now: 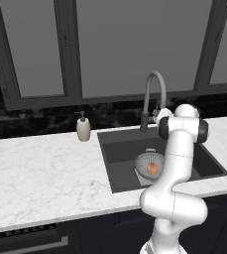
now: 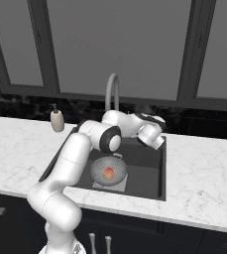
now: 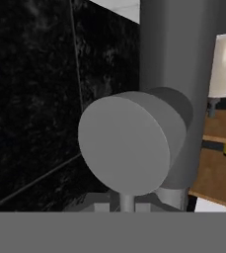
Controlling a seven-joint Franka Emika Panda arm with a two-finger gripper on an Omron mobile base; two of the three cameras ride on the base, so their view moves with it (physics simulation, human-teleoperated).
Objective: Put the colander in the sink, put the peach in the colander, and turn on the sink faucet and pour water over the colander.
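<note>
Claw: shut; its tips cannot be made out, and whether it grips or merely touches anything cannot be told. The hand (image 2: 152,133) sits at the back of the sink, just right of the faucet's base.
Hand view: a round grey knob (image 3: 129,144) on a short stem fills the middle at very close range, with the faucet's grey column (image 3: 176,54) right behind it and black marble wall (image 3: 35,99) to the left.
Faucet: tall grey gooseneck (image 1: 153,94) with a dark base, standing at the sink's rear rim; its spout arches forward over the basin.
Sink: dark grey rectangular basin (image 1: 116,149) sunk in the white marble tabletop (image 1: 40,173).
Colander: round, shallow, light grey, dotted with small holes (image 2: 108,171); it rests on the sink floor toward the front. In the left base view it is partly hidden by the arm (image 1: 143,163).
Peach: small, orange-red, round (image 2: 108,172); it lies inside the colander, near the middle, and shows also in the left base view (image 1: 152,168).
Soap bottle: small beige dispenser (image 1: 83,127) on the tabletop, left of the sink and well apart from the faucet.
Water: no stream can be told from the spout.
</note>
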